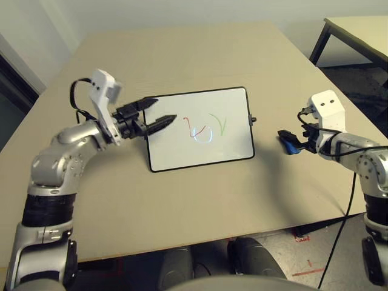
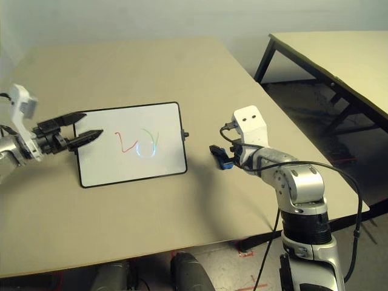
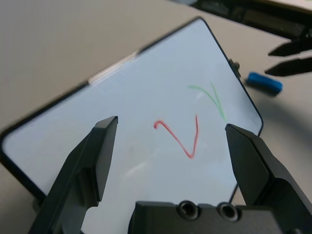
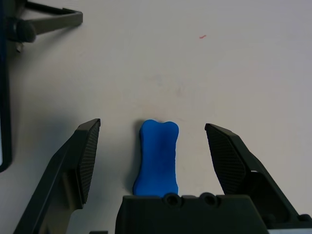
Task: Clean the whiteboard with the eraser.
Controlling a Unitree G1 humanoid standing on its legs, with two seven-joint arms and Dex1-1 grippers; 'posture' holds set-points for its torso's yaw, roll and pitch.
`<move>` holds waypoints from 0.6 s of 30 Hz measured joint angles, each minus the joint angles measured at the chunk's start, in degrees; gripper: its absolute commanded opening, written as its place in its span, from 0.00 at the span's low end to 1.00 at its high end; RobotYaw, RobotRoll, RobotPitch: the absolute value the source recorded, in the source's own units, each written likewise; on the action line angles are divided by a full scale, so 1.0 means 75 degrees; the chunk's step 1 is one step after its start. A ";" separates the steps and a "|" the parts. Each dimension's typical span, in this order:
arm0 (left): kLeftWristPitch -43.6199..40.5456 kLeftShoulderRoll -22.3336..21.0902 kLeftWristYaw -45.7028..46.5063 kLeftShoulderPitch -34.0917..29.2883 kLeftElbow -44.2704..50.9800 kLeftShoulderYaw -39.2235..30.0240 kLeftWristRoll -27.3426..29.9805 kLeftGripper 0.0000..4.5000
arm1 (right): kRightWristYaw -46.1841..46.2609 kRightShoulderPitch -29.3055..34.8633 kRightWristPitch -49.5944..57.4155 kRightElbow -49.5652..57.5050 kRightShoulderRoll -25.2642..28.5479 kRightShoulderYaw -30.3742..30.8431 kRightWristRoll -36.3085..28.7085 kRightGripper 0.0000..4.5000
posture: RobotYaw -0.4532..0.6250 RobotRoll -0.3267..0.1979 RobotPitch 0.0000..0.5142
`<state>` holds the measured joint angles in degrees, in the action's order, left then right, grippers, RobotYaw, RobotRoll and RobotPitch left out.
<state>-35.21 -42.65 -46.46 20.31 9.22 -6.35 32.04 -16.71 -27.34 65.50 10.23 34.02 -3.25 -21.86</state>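
Right end effector [image 4: 152, 122] is spreading its 2 fingers wide around the eraser [image 4: 158, 161], pinching nothing.
The eraser is lying on the surface [image 1: 182, 212], just off the right side of the whiteboard [image 1: 176, 151], its long axis running roughly the way the fingers are pointing, with 1 finger standing apart from each long side; closing, by my judgement, is calling for little turning, only lowering if the pads are sitting too high. The left end effector [image 3: 171, 121] is hovering spread and empty near the board's left side, farther from the eraser, while red [image 3: 191, 156] and green marks [image 3: 214, 100] are awaiting wiping.
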 measured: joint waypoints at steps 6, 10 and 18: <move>-0.0586 -0.0263 -0.0147 -0.0420 0.0616 0.0148 -0.0013 1.00 | -0.0002 0.0023 -0.0036 -0.0359 -0.0211 -0.0006 0.0123 0.99 | 0.36 0.62 0.16; -0.0882 -0.0297 -0.0080 -0.0377 0.0996 0.0143 0.0025 1.00 | 0.0020 0.0089 -0.0070 -0.0650 -0.0313 -0.0010 0.0250 0.99 | 0.37 0.62 0.16; -0.1105 -0.0253 0.0010 -0.0187 0.1136 0.0106 0.0172 1.00 | 0.0024 0.0135 -0.0139 -0.0845 -0.0337 -0.0017 0.0409 0.99 | 0.37 0.62 0.16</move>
<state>-43.50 -44.54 -46.39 18.91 17.74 -5.56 33.33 -16.53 -26.33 64.46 3.89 31.48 -3.38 -18.80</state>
